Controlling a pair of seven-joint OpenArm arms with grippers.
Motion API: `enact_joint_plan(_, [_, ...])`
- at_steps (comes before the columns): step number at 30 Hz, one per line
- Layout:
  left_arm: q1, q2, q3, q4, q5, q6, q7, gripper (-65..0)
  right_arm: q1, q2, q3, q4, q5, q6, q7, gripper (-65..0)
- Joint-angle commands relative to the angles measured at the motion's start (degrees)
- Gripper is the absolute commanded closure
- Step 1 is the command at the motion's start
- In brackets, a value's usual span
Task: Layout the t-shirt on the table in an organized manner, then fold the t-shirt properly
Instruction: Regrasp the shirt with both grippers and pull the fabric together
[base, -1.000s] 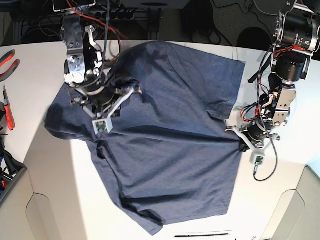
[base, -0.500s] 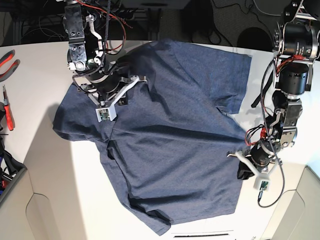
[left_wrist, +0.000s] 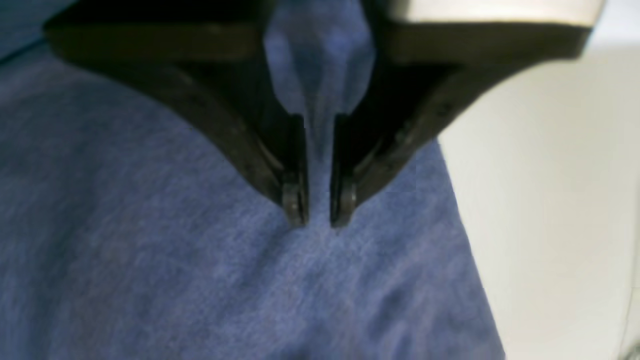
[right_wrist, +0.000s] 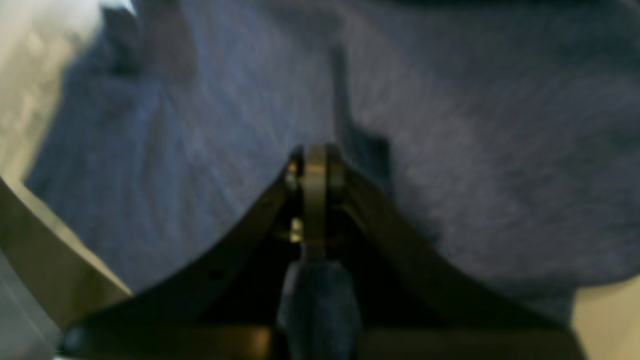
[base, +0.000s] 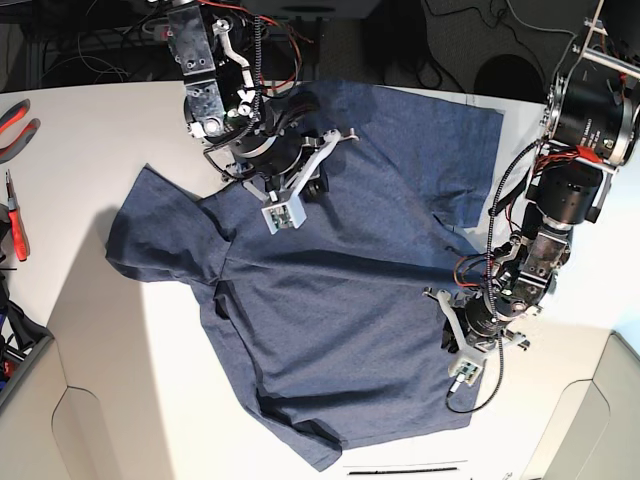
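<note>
Navy t-shirt (base: 330, 300) sprawls creased across the white table (base: 90, 150), pinched by the right gripper (right_wrist: 314, 162).

place: lab | evidence: cables (base: 250, 30), pliers (base: 15, 125), white table (base: 80, 130)

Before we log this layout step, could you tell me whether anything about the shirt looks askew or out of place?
The t-shirt lies crooked on the table, rotated diagonally and creased, with one sleeve spilling toward the table's side edge. Only the right gripper has cloth bunched between its jaws.
</note>
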Motion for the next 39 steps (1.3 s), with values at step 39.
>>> enact_joint_plan(39, [3.1, -1.2, 6.9, -3.9, -8.7, -7.1, 21.9, -2.8, 12.5, 13.5, 12.5, -8.6, -12.5, -9.9, 3.2, 0.0])
